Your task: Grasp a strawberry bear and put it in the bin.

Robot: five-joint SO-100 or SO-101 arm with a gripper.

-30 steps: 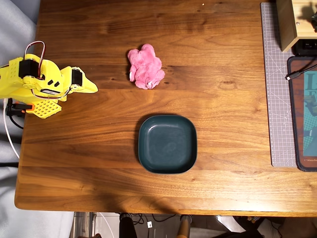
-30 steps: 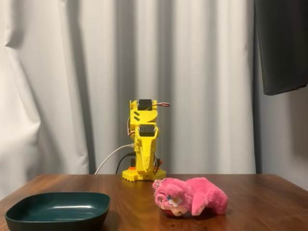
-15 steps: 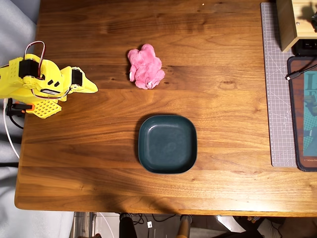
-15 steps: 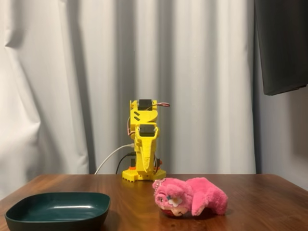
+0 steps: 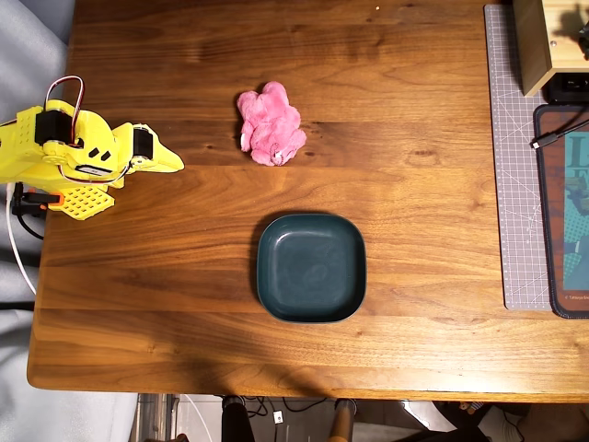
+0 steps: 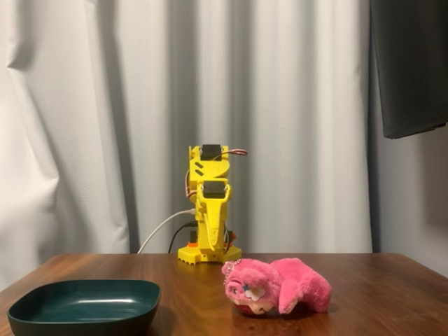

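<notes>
The strawberry bear (image 5: 270,123) is a fluffy bright-pink plush lying on the wooden table, in the upper middle of the overhead view. In the fixed view it (image 6: 276,285) lies on its side at the front right. The bin (image 5: 311,267) is a dark teal square dish, empty, just below the bear in the overhead view and at the front left in the fixed view (image 6: 84,304). My yellow arm is folded at the table's left edge. Its gripper (image 5: 173,165) looks shut and empty, well left of the bear. In the fixed view the gripper (image 6: 212,241) points down behind the bear.
A grey cutting mat (image 5: 515,166) lies along the table's right side in the overhead view, with a wooden box (image 5: 543,41), a dark printed mat (image 5: 566,212) and a black cable (image 5: 552,136). A white cable (image 5: 20,249) runs off the arm's base.
</notes>
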